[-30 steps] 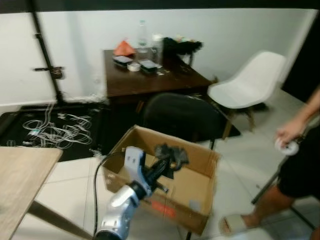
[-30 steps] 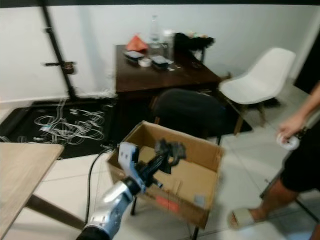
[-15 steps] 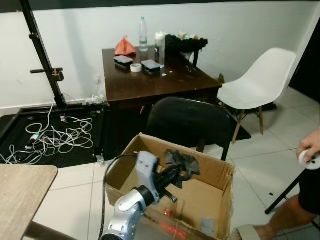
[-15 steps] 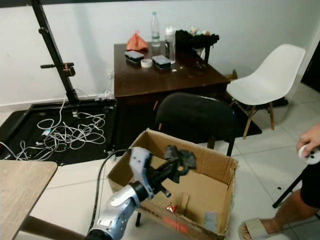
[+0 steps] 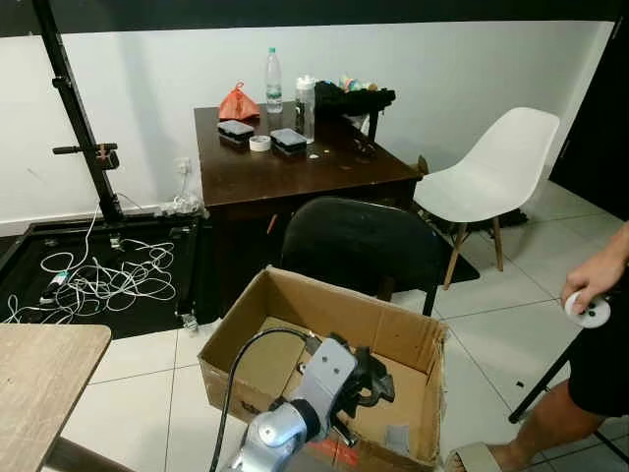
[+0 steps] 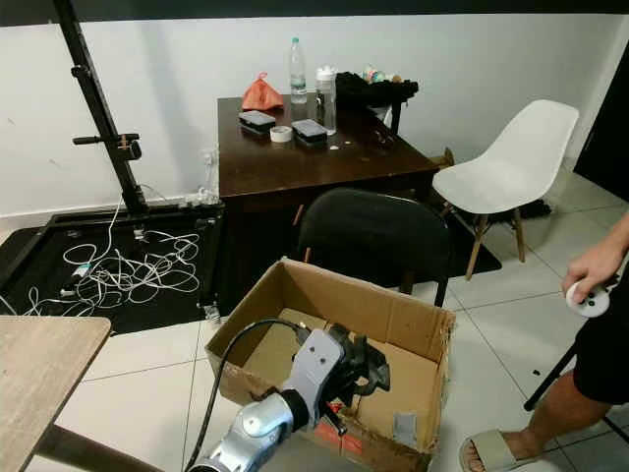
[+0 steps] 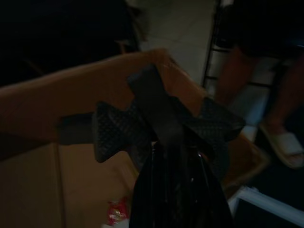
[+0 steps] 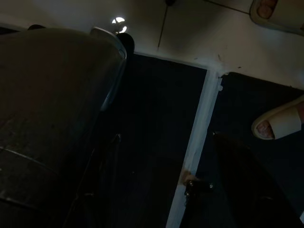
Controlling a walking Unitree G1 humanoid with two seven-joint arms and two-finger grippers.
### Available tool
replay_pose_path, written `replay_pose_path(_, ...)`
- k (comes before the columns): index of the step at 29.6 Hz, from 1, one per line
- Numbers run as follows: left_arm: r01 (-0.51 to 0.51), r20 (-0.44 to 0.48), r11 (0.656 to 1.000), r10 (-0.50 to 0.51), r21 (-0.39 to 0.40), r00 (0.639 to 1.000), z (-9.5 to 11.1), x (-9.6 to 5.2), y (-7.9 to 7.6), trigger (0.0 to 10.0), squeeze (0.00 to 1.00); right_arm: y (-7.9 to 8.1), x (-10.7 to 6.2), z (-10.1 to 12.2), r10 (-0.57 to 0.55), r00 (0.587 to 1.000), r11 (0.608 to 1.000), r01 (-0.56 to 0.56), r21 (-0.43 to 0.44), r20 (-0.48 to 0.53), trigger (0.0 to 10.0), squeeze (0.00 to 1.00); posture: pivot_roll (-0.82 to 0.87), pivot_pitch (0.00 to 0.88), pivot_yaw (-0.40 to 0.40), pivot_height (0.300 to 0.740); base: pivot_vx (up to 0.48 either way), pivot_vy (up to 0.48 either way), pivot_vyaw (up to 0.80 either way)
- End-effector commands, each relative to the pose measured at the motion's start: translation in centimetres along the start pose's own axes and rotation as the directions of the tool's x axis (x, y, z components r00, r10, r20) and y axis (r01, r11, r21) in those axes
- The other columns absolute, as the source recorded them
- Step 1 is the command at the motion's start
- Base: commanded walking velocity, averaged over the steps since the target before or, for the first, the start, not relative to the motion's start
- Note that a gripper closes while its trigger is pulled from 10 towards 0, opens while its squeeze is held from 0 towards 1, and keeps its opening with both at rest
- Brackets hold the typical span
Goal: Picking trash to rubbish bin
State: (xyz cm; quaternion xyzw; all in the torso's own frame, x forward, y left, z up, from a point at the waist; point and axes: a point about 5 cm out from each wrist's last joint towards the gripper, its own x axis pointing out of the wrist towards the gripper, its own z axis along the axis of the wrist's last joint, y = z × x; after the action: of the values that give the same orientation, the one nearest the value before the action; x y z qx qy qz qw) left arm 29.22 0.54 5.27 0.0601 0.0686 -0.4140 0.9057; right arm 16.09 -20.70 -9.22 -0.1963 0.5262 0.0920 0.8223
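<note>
The crumpled black mesh rag hangs inside the open brown cardboard box, pinched in the left claw. In the left wrist view, a small red wrapper lies on the box floor. The claw has dropped lower into the box than before.

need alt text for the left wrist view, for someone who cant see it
Dim close-up: the left tool pinches a dark crumpled piece of trash over the inside of a cardboard box. A small red scrap lies on the box floor, and a person's sandalled foot stands beyond.
</note>
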Motion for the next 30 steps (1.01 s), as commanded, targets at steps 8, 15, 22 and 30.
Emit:
replay_pose_path(8, -0.05, -0.004, 0.971, 0.05, -0.234, 0.999, 0.4, 1.6, -1.8, 10.0, 0.0, 0.4, -0.1, -0.8, 0.009, 1.0, 1.0, -0.009, 0.006, -0.023, 10.0, 0.0, -0.15, 0.118, 0.047, 0.74, 0.0, 0.0, 0.0)
replay_pose_path(15, -0.084, -0.038, 0.974, 0.077, -0.213, 0.996, 0.5, 2.2, -2.4, 10.0, 0.0, 0.9, -0.1, -1.4, 0.019, 0.999, 1.0, -0.019, -0.004, -0.031, 10.0, 0.0, -0.17, 0.161, 0.064, 0.74, 0.0, 0.0, 0.0)
replay_pose_path(22, 0.032, 0.054, 0.939, -0.015, -0.342, 0.998, 1.9, 3.0, -4.1, 10.0, 0.0, 1.4, -0.2, -2.3, 0.025, 0.999, 1.0, -0.024, 0.015, -0.045, 10.0, 0.0, -0.2, 0.187, 0.086, 0.74, 0.0, 0.0, 0.0)
replay_pose_path(30, 0.109, 0.204, 0.875, -0.013, -0.471, 0.979, 4.6, 3.9, -4.6, 10.0, 0.0, 1.7, -0.3, -3.2, 0.025, 0.998, 0.999, -0.023, 0.03, -0.061, 10.0, 0.0, -0.2, 0.214, 0.095, 0.74, 0.0, 0.0, 0.0)
